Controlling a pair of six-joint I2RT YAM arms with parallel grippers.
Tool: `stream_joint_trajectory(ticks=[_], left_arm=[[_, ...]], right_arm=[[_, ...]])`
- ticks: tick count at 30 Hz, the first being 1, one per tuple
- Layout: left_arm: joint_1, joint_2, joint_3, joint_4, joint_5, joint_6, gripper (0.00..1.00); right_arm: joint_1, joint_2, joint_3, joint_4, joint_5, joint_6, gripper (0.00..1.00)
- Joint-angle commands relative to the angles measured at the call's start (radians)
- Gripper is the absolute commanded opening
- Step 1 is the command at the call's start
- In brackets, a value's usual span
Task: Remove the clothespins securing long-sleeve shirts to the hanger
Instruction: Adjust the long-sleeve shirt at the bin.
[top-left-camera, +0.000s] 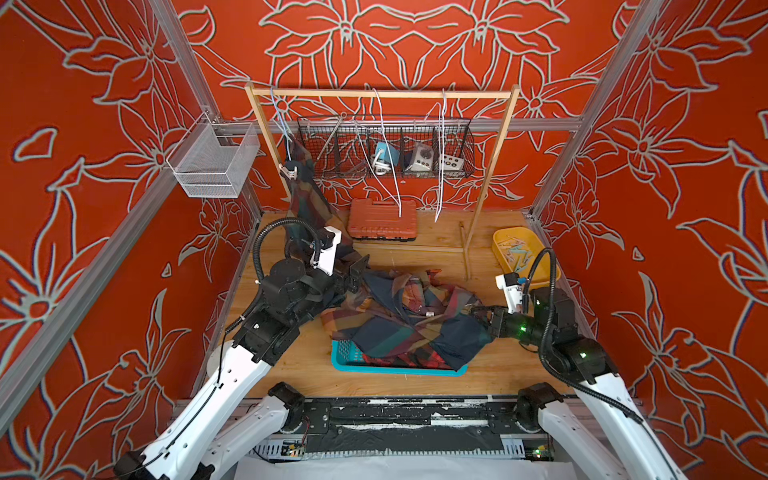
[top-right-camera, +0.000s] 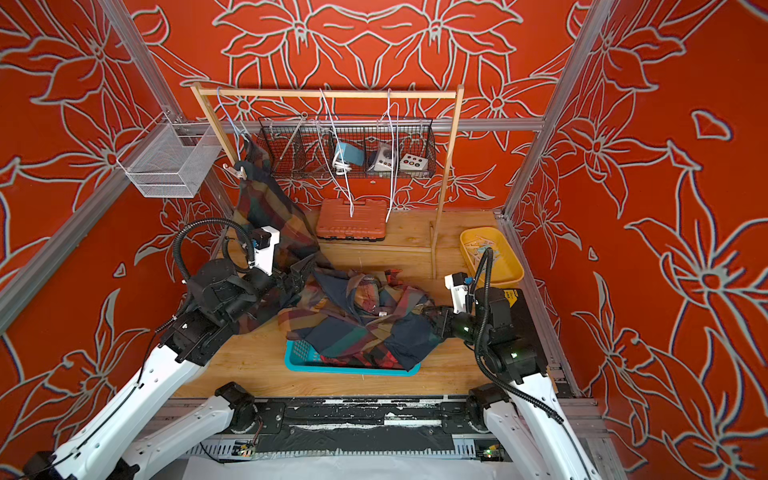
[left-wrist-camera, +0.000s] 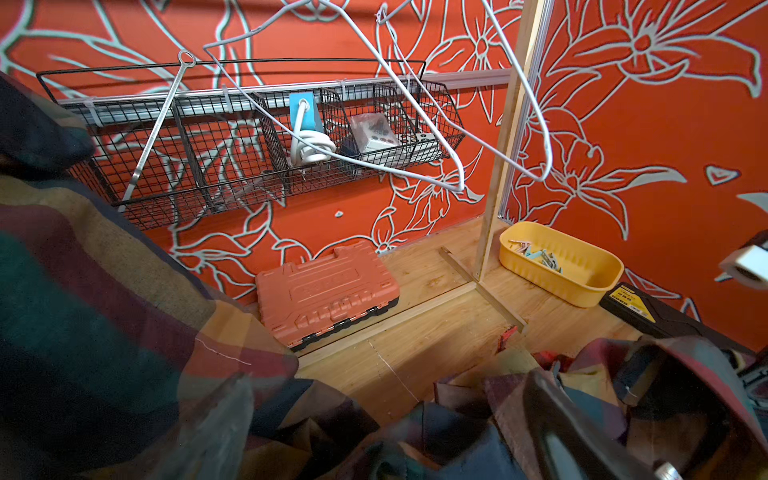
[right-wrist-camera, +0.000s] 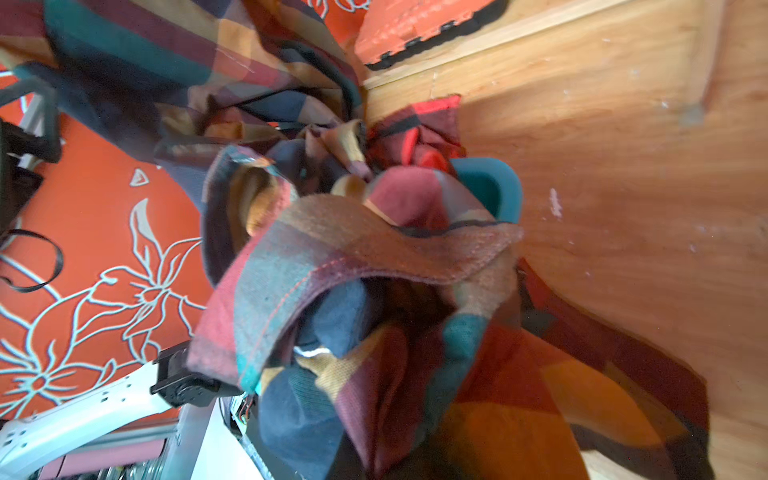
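A dark plaid long-sleeve shirt (top-left-camera: 307, 208) hangs from the leftmost white wire hanger (top-left-camera: 282, 120), held there by a pale pink clothespin (top-left-camera: 289, 169) (top-right-camera: 237, 169). Its lower part trails down past my left gripper (top-left-camera: 358, 272), which is open; in the left wrist view the fingers (left-wrist-camera: 569, 432) stand wide apart with plaid cloth (left-wrist-camera: 104, 291) beside and below them. Another dark plaid shirt (top-left-camera: 399, 328) lies heaped over a red-and-black one (top-left-camera: 424, 357). My right gripper (top-left-camera: 478, 313) is shut on this heap's edge; cloth (right-wrist-camera: 353, 249) hides its jaws in the right wrist view.
A teal basket (top-left-camera: 345, 357) sits under the heap. Two bare wire hangers (top-left-camera: 388, 166) (top-left-camera: 440, 166) dangle from the wooden rack (top-left-camera: 378, 94). A yellow tray (top-left-camera: 503, 245) at the right holds several loose pegs. An orange toolbox (top-left-camera: 382, 220) and a black wire shelf (top-left-camera: 386, 145) stand behind.
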Motion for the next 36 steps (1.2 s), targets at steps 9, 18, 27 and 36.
stream_joint_trajectory(ticks=[9,18,27,36], left_arm=[[0.004,-0.029,0.008,0.021,-0.008,-0.012,0.97],[0.003,-0.041,0.003,0.016,-0.013,-0.004,0.97],[0.003,-0.041,-0.007,0.027,-0.001,-0.009,0.97],[0.003,-0.044,-0.016,0.024,-0.004,-0.005,0.97]], right_arm=[[0.461,0.309,0.244,0.192,0.305,-0.065,0.00],[0.601,0.632,0.226,0.335,0.458,-0.035,0.00],[0.599,0.796,0.138,0.412,0.541,0.009,0.04],[0.599,0.826,0.094,0.466,0.540,0.023,0.28]])
